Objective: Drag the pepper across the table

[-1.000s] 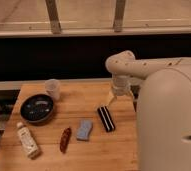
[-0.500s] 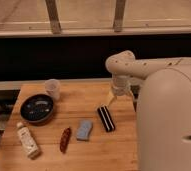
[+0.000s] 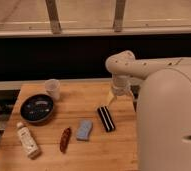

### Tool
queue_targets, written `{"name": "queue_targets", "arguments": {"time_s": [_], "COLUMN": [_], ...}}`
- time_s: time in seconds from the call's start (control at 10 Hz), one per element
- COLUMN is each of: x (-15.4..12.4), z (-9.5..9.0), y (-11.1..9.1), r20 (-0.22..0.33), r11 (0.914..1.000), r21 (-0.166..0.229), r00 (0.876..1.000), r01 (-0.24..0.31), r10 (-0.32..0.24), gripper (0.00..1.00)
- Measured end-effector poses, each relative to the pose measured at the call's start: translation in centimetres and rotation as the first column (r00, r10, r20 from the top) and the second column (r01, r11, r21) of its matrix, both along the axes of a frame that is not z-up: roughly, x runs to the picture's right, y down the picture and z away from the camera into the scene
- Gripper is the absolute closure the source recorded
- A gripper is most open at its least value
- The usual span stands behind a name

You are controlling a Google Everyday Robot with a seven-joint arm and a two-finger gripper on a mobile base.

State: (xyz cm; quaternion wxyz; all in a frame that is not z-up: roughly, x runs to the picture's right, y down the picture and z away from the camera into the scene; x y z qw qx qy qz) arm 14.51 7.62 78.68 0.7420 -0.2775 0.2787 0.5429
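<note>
The pepper [image 3: 65, 139] lies near the front edge of the table [image 3: 96, 159], just beside the blue-grey sponge [image 3: 84, 129], long axis roughly front-to-back. Beyond the black striped bar [image 3: 106, 118], the gripper [image 3: 111, 98] hangs low; it is open. The pepper lies well forward of it, on the side of the bottle [image 3: 28, 141].

The pepper [image 3: 65, 139] is dark red-brown on a light, plank-grained wooden surface [image 3: 84, 99]. Right of the pepper: a blue-grey sponge [image 3: 84, 129], then a black striped bar [image 3: 106, 118]. The pale cream claw [image 3: 111, 98] hangs farther right.
</note>
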Motion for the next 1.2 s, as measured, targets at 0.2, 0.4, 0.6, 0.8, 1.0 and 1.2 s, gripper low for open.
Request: {"name": "queue_targets", "arguments": {"time_s": [0.2,0.4,0.6,0.8,1.0,1.2], "x": [-1.0,-5.2,-9.4,-14.1,-18.4,-23.0], "z": [-0.2,-0.6,-1.0,-1.4,-1.7,-2.6], "y": [0.2,1.3,1.9,2.3,2.7,4.2], "r20": [0.010,0.044,0.080,0.132,0.184,0.259], "r11": [0.9994,0.9969,0.9929,0.9886,0.9848,0.9751], "r21": [-0.007,-0.027,-0.030,-0.026,-0.018,-0.011], "r00": [0.999,0.996,0.990,0.981,0.969,0.943], "r01": [0.034,0.074,0.115,0.148,0.173,0.221], "r10": [-0.034,-0.072,-0.113,-0.143,-0.166,-0.211], "gripper": [0.20,0.20,0.20,0.20,0.20,0.20]}}
